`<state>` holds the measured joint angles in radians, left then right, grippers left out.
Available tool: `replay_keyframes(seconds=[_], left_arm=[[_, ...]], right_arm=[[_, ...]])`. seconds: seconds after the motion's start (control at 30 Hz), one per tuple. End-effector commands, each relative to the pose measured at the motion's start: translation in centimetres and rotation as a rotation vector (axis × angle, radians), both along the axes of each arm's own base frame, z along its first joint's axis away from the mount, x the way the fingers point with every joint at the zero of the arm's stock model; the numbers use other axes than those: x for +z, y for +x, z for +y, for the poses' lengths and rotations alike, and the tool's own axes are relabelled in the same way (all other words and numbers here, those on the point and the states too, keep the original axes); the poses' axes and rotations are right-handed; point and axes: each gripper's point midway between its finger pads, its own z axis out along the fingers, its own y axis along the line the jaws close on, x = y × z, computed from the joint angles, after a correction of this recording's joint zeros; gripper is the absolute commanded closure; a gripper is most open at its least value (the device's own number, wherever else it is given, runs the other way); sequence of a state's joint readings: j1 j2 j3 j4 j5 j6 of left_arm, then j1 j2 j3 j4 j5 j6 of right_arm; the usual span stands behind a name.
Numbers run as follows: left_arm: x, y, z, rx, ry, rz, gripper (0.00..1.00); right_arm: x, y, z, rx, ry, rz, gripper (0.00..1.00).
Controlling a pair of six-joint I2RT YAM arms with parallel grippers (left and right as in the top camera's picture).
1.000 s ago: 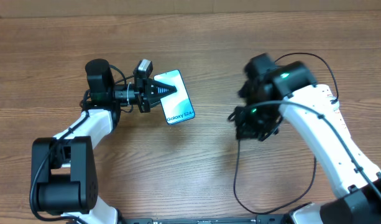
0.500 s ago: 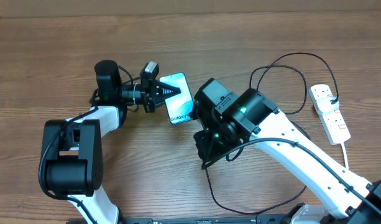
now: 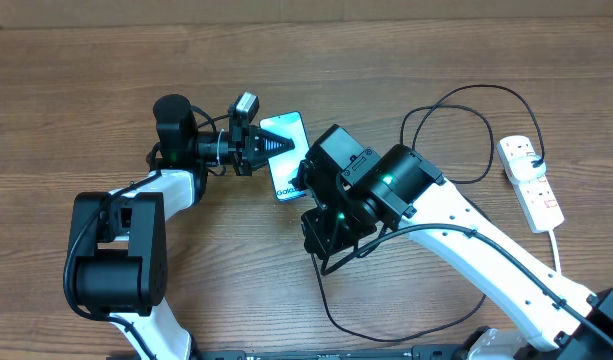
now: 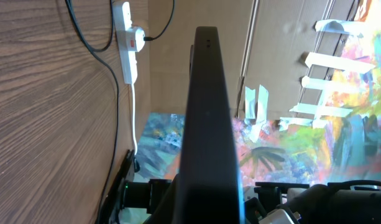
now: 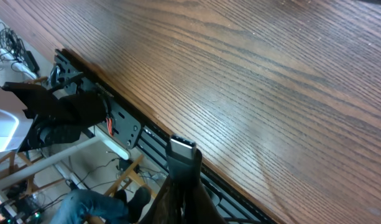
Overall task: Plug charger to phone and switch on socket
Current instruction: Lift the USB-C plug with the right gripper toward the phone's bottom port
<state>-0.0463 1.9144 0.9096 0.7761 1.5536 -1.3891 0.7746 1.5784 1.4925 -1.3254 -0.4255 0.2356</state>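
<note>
Lining up is everything: your left pincer (image 3: 258, 148) clamps the phone (image 3: 288, 150) tilted over the table (image 3: 486, 60), and the right pincer (image 5: 178, 191) pinches the charger (image 5: 181, 149) tip close by. The port's hidden, probably on the bottom edge, so ease in straight.

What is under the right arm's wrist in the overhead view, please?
The phone, held by the left gripper, has its lower corner covered there, and the charger cable trails out beneath. The plug tip is hidden there.
</note>
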Motion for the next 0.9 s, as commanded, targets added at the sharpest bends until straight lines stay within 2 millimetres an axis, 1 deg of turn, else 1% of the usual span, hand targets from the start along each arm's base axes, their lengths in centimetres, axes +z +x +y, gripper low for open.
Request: replay_keyframes(seconds=[0.0, 0.2, 0.33, 0.57, 0.73, 0.87], left_arm=[[1.2, -0.1, 0.0, -0.028, -0.008, -0.053, 0.96], [1.5, 0.0, 0.0, -0.029, -0.01, -0.104, 0.96], [1.6, -0.1, -0.1, -0.031, -0.011, -0.116, 0.96], [1.6, -0.8, -1.4, -0.068, -0.016, -0.165, 0.96], [1.6, -1.3, -2.2, -0.091, -0.019, -0.179, 0.96], [1.6, -1.4, -2.3, -0.095, -0.02, -0.195, 0.96]], right_arm=[[-0.5, 0.3, 0.5, 0.029, -0.001, 0.001, 0.96], [-2.3, 0.9, 0.4, 0.024, -0.06, 0.018, 0.96], [-3.1, 1.5, 0.1, 0.015, -0.093, 0.004, 0.96], [-3.1, 2.8, -0.5, -0.024, -0.091, -0.009, 0.96], [-3.1, 3.1, -0.3, -0.021, -0.082, -0.021, 0.96], [-3.2, 3.2, -0.5, -0.024, -0.094, -0.031, 0.96]])
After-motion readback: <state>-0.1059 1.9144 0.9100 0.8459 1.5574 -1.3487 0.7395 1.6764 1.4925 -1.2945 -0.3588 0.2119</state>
